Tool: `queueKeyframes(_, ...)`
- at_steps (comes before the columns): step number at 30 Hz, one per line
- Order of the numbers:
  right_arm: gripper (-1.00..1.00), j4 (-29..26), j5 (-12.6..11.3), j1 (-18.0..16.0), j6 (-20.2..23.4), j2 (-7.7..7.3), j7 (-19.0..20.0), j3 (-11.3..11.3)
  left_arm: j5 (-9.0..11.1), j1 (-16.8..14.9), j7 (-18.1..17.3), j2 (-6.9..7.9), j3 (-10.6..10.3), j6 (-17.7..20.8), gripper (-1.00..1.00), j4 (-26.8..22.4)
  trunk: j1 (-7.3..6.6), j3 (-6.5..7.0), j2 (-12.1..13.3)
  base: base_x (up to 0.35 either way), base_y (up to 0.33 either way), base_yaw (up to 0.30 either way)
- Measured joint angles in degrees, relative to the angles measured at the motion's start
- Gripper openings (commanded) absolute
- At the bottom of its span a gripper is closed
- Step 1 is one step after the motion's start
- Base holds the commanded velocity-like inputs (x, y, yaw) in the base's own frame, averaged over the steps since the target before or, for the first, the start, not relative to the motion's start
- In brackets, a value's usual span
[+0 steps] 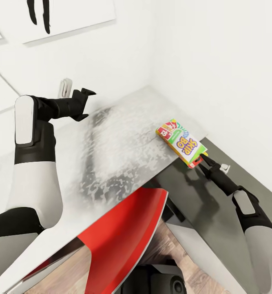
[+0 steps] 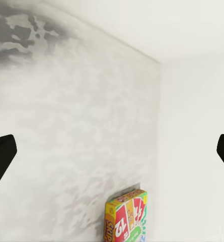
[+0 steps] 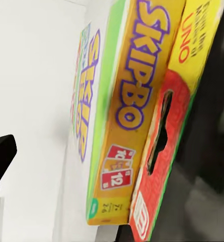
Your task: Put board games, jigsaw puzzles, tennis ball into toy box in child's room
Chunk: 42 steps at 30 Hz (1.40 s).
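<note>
Open at the near end of a Skip-Bo box (image 1: 181, 142), the right claw (image 1: 202, 160) sits at the right edge of the table (image 1: 123, 134), its fingers spread wide at the box's red hang-tab end. The box lies flat on the pale top and juts a little past the edge toward the claw; the right wrist view shows its orange side and red tab (image 3: 157, 166) close up. Beyond the box, away from the claw, a white wall (image 1: 217, 61) meets the table's far corner, so the box is close beside that wall. Below the claw a dark grey panel (image 1: 217, 212) drops from the table edge.

Well apart from the box, the left claw (image 1: 83, 104) hovers over the far left of the table with its fingers (image 2: 1, 156) spread wide and nothing between them; ahead of it lies bare mottled top, then the box (image 2: 127, 219) near the wall. A red chair (image 1: 127, 228) is tucked under the table's near edge, over wood floor (image 1: 168, 249). Black silhouette pictures (image 1: 42, 16) hang on the wall behind the left claw.
</note>
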Motion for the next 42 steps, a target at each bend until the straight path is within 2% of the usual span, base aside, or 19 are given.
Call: queueKeyframes(42, 1.0, -0.12, 0.02, 0.04, -0.91, 0.25, -0.37, -0.15, -0.14, -0.07, 0.08, 0.05, -0.09, 0.0, 1.0, 0.2, 0.0, 0.03, 0.0, 0.0, 0.0, 0.018)
